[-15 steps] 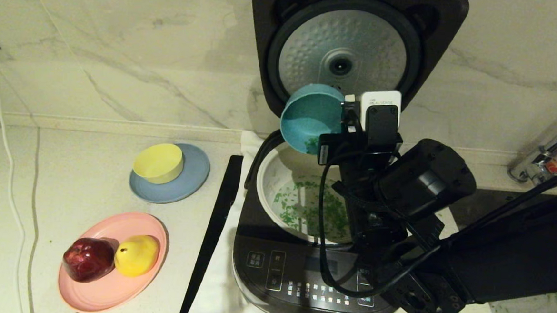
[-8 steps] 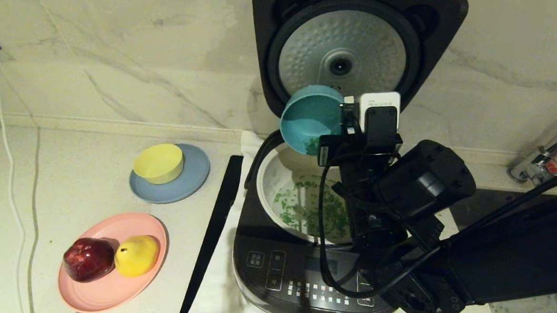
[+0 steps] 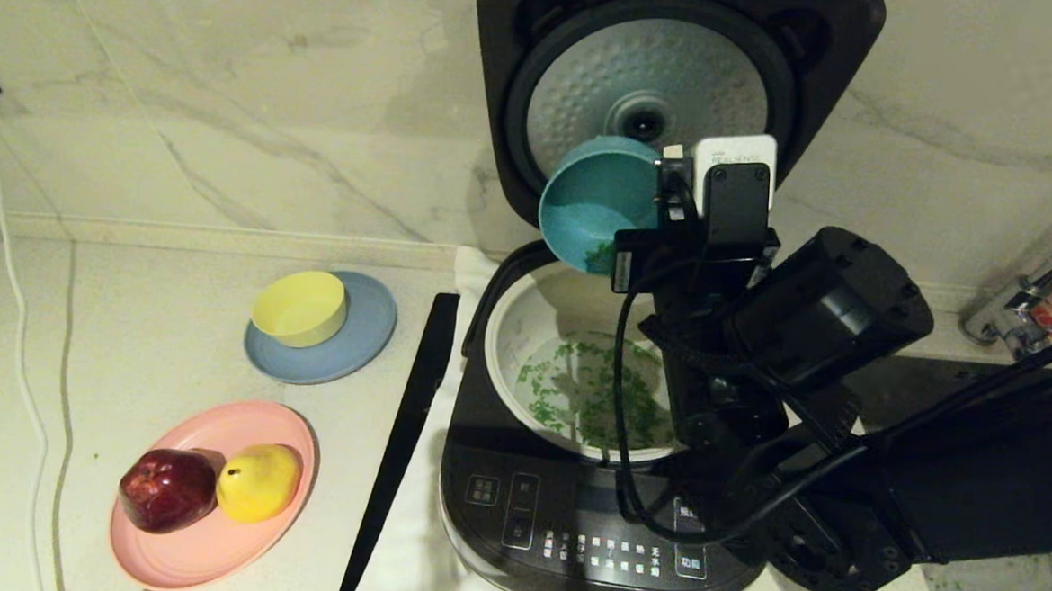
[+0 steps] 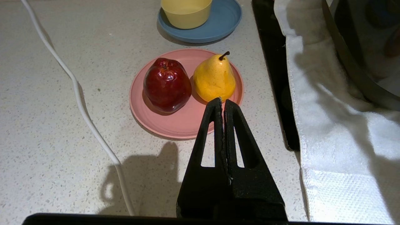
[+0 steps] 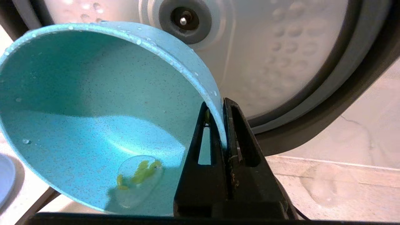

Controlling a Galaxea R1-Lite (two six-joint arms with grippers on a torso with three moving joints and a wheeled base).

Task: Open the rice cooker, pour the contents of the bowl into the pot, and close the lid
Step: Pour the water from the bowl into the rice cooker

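The dark grey rice cooker (image 3: 569, 514) stands with its lid (image 3: 649, 104) swung up, the dimpled silver underside (image 5: 281, 47) facing me. Green chopped bits (image 3: 593, 398) lie scattered on the floor of the cream pot (image 3: 511, 331). Above the pot's far rim my right gripper (image 5: 217, 107) is shut on the rim of the teal bowl (image 3: 598, 200), which is tipped on its side with its mouth facing me. A few green bits (image 5: 139, 170) still cling inside the bowl (image 5: 93, 125). My left gripper (image 4: 222, 100) is shut on nothing, hovering over the counter near the pink plate.
A yellow bowl (image 3: 300, 306) sits on a blue plate (image 3: 361, 341). An apple (image 3: 166, 488) and a pear (image 3: 257, 481) lie on a pink plate (image 3: 198, 548). A black strip (image 3: 407, 424) and white towel (image 4: 328, 125) flank the cooker. A white cable (image 3: 22, 368) runs at left.
My right arm has lifted the tipped bowl a little up and to the right, higher against the open lid. More of the pot's floor shows.
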